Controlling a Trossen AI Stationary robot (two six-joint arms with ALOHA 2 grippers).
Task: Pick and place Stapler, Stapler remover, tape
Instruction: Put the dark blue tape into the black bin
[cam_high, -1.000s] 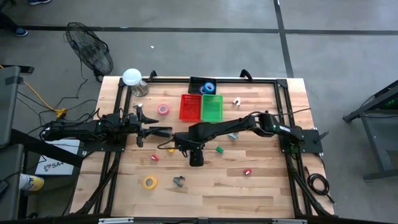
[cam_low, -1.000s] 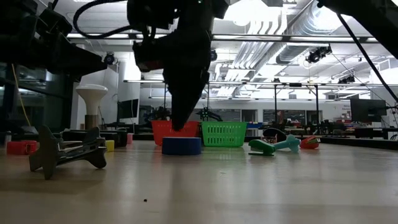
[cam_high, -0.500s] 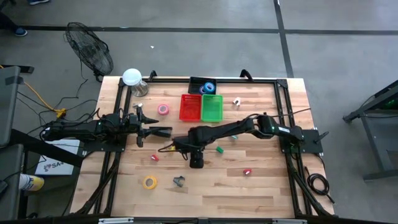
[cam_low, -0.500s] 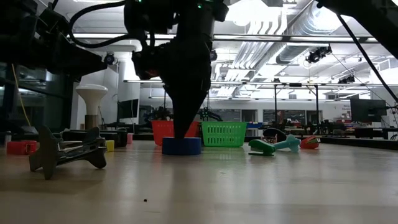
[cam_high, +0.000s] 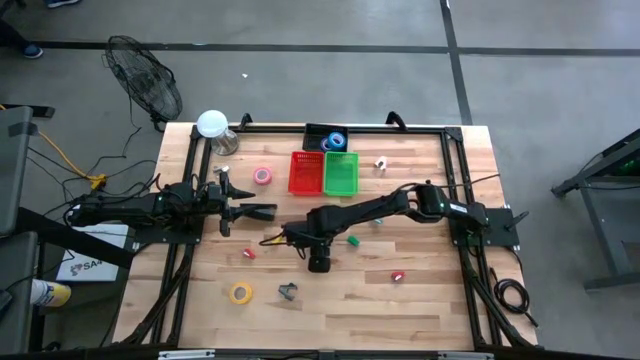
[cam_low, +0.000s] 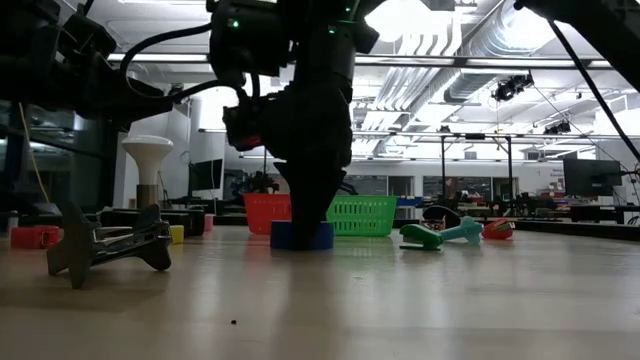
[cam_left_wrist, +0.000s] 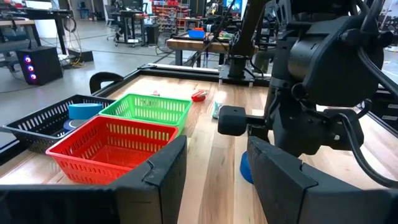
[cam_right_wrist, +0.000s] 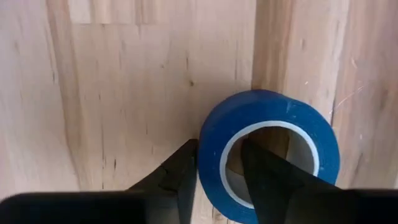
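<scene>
Two dark fingers of the right gripper (cam_right_wrist: 219, 147) straddle the wall of the blue tape roll (cam_right_wrist: 311, 130), one finger inside the open centre and the other against the outer face, so we read them as still closing on that wall, not yet pinched. We see the roll lying flat on the wooden table (cam_high: 420, 300), directly under this gripper. In the low view the right gripper (cam_low: 310, 215) comes straight down onto the blue tape roll (cam_low: 284, 237), whose lower edge touches the boards. From above, the right gripper (cam_high: 318, 262) hides the roll. A small green piece (cam_high: 353, 240) lies just beside it, towards that arm's base. The red basket (cam_high: 305, 172) and the green basket (cam_high: 341, 172) stand side by side beyond it, towards the far edge. A pink tape roll (cam_high: 262, 176) lies near the red basket. A yellow tape roll (cam_high: 240, 293) lies nearer the front edge, well apart from the gripper, with a small grey claw piece (cam_high: 288, 291) between the two. We find the left gripper (cam_high: 268, 211) level above the boards, pointing at the right gripper, its fingers (cam_left_wrist: 168, 168) spread with nothing between them.
</scene>
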